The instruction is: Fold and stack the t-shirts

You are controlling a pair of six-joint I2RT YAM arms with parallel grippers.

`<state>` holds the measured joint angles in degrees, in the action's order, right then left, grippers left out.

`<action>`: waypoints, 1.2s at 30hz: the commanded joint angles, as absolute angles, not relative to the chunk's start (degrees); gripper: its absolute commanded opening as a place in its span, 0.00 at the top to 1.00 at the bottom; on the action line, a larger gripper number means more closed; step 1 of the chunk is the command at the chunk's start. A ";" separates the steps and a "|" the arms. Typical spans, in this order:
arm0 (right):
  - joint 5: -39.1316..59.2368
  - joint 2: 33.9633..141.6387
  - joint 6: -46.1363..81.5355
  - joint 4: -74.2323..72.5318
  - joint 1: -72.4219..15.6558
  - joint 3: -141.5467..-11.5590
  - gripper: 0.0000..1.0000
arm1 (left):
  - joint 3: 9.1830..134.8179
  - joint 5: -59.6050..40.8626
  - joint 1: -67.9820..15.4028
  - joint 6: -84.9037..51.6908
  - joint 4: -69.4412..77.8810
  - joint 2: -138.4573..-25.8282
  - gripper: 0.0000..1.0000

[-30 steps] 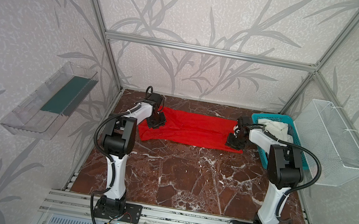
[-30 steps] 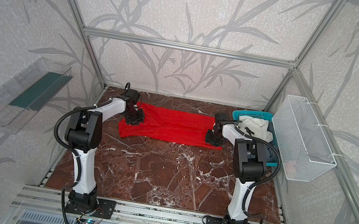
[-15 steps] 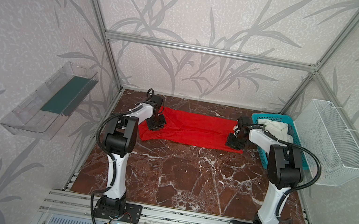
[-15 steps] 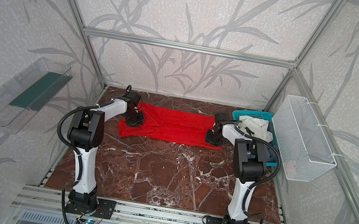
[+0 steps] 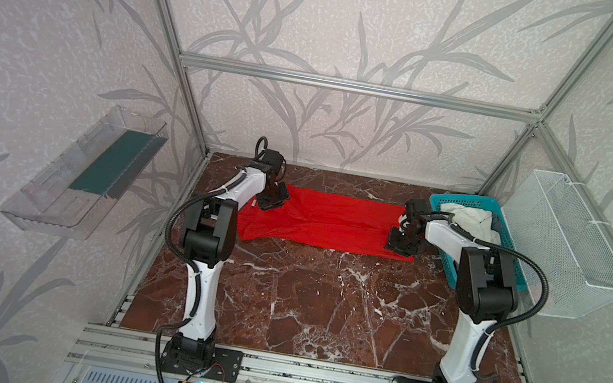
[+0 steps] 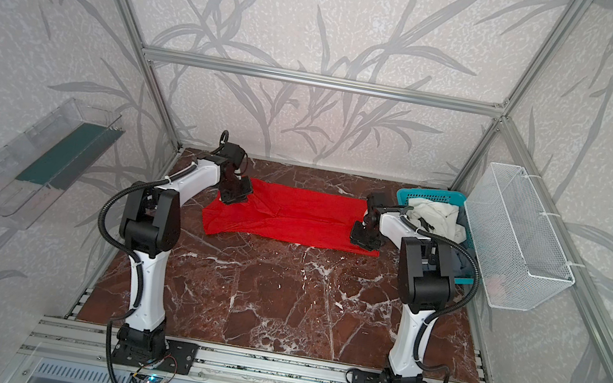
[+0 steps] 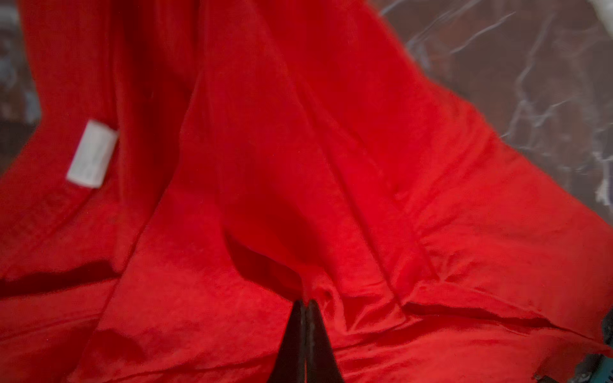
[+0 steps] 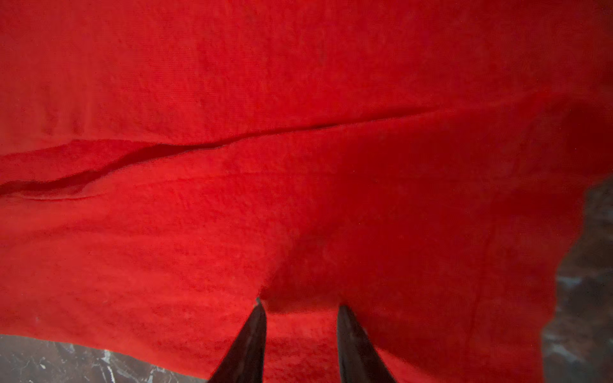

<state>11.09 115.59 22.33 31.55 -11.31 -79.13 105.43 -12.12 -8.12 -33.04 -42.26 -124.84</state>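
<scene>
A red t-shirt (image 5: 329,221) (image 6: 292,215) lies in a long folded strip across the back of the marble table. My left gripper (image 5: 272,198) (image 6: 236,192) is at its left end. In the left wrist view that gripper (image 7: 305,303) is shut, pinching a raised fold of the red t-shirt (image 7: 298,165) near a white label (image 7: 92,154). My right gripper (image 5: 399,244) (image 6: 363,238) is low over the strip's right end. In the right wrist view it (image 8: 302,310) stands open, fingers apart over the red cloth (image 8: 298,199). A white t-shirt (image 5: 468,219) (image 6: 433,216) is crumpled in the teal basket, with grey-blue cloth (image 6: 461,232) beside it.
The teal basket (image 5: 463,200) (image 6: 429,193) stands at the back right, just behind my right arm. A white wire basket (image 5: 565,244) hangs on the right wall and a clear shelf (image 5: 84,172) on the left wall. Bare marble (image 5: 320,300) stretches in front of the shirt.
My left gripper has closed onto the left end of the red t-shirt. The right gripper and the shirt's strip have stayed where they were.
</scene>
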 commanded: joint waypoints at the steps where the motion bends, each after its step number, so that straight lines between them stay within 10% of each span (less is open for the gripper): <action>1: 11.08 117.78 21.36 33.46 -11.16 -79.45 0.63 | 114.55 -12.80 -9.02 -27.88 -46.95 -130.13 1.00; 6: 10.97 117.69 21.01 33.91 -11.12 -79.61 0.63 | 137.41 -21.51 -9.65 -23.10 -52.35 -142.46 1.00; 11: 11.72 118.00 21.26 33.78 -11.09 -79.72 0.63 | 151.95 -29.13 -9.93 -20.19 -53.04 -149.45 0.80; 29: 8.27 116.81 18.90 38.77 -14.42 -87.09 0.63 | 93.37 -6.03 -8.52 -27.41 -39.90 -118.03 0.71; 36: 10.23 121.43 20.29 37.92 -15.38 -89.08 0.63 | 90.63 -3.89 -7.71 -31.64 -39.54 -120.72 0.71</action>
